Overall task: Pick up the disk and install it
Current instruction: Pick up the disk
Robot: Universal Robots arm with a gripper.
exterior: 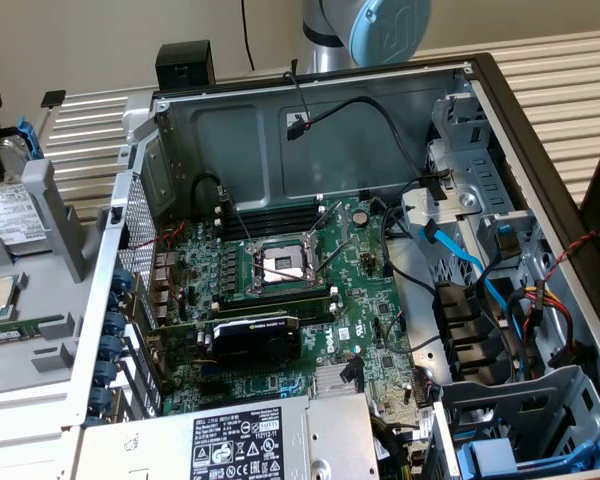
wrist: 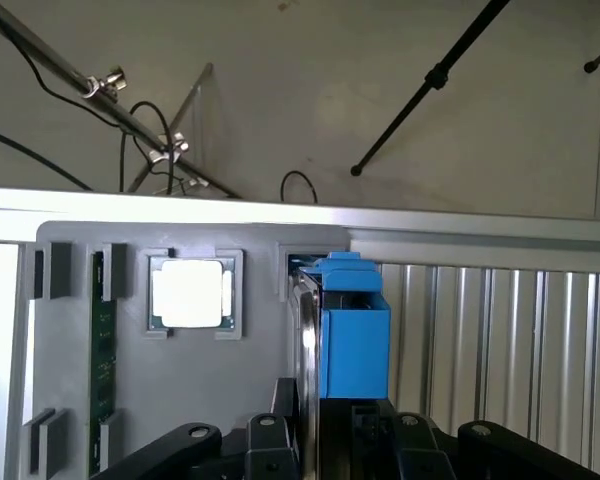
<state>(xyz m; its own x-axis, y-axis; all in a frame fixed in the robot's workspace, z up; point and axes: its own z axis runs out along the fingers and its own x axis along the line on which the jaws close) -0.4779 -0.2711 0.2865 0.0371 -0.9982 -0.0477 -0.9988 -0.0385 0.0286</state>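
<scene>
The disk (wrist: pixel 352 335) stood on edge, long axis pointing away from the gripper (wrist: pixel 325 425) clamped on it; a processor chip (wrist: pixel 190 293) sat in a pocket of the grey holder (wrist: pixel 200 390).

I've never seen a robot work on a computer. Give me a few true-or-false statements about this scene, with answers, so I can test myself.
1. The disk, clipped in a blue frame, stands on edge between the fingers of the gripper. True.
2. A big cooler covers the processor socket. False: the socket is open and bare.
3. A square silver processor chip lies in the grey tray beside the disk. True.
4. The disk is already installed in the computer case. False: it is at the grey tray, outside the case.
</scene>
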